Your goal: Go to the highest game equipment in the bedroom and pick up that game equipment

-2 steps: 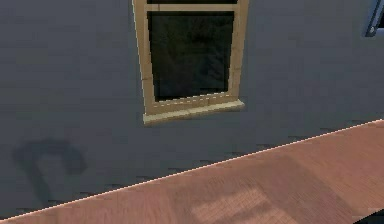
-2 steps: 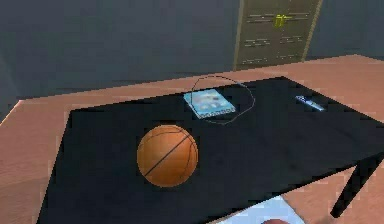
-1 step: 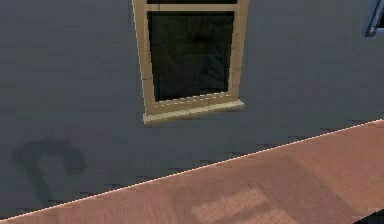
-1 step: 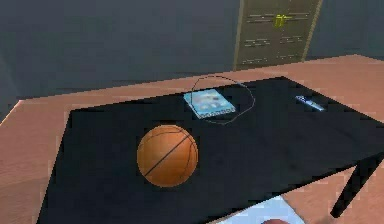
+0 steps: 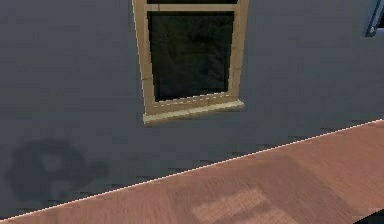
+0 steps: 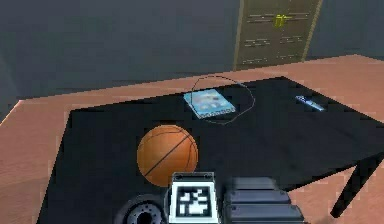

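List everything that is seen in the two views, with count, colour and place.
table: one, black, across the arm side view.
basketball: one, orange, on the table's near part.
flat thing: one, light blue, on the table's far part.
thin hoop: one, dark, overlapping the flat thing.
small thing: one, blue, on the table's right part.
door: one, olive, arm side view's top right.
window: one, light wooden frame, forward view's grey wall.
floor: reddish wood, both views.
marker square: one, white with black marks, bottom edge, dark robot parts beside; whether the jaws hold anything cannot be told.
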{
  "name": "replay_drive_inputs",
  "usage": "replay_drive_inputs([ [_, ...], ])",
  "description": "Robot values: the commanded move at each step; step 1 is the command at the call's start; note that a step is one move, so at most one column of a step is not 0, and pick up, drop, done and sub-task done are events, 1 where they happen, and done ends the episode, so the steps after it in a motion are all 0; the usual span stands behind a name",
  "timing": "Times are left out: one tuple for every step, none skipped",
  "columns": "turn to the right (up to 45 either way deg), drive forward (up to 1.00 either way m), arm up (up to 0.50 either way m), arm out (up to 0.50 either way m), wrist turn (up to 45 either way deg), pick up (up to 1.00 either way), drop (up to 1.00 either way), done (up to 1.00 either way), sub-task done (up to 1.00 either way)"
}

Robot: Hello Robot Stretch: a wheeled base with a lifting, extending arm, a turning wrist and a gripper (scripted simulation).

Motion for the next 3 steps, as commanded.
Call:
replay_drive_inputs([
  [0.0,0.00,0.00,0.18,0.0,0.00,0.00,0.00,0.00],
  [0.0,0.00,0.00,0.00,45.0,0.00,0.00,0.00,0.00],
  [0.0,0.00,0.00,0.00,45.0,0.00,0.00,0.00,0.00],
])
